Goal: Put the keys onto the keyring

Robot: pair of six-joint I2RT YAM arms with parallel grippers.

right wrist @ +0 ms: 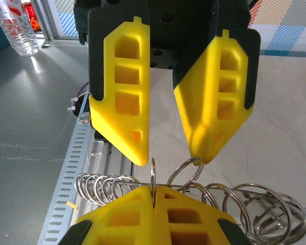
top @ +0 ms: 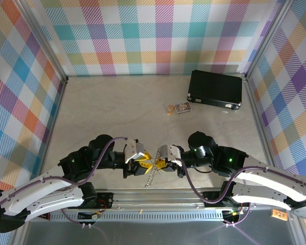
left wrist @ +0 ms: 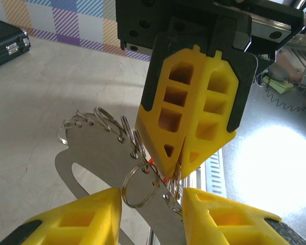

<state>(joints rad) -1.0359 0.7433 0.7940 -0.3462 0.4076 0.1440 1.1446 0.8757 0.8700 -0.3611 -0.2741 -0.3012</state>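
Observation:
The keyring [top: 150, 177] hangs between both grippers above the table's near edge. In the left wrist view it is a flat grey loop [left wrist: 92, 153] edged with small split rings. My right gripper [right wrist: 154, 190] is shut on one upright split ring of the keyring [right wrist: 107, 186]. My left gripper [left wrist: 152, 196] is open, with the grey loop lying between its fingers and its tips [right wrist: 143, 153] just above the rings. The key shows as red spots [left wrist: 151, 161] behind the loop, beside the shut right gripper [left wrist: 179, 168]. Its blade is hidden.
A black case [top: 215, 88] lies at the back right, with a small printed card [top: 182, 107] by its front left corner. A slotted metal rail [top: 158, 196] runs along the near edge below the grippers. Plaid walls close off three sides.

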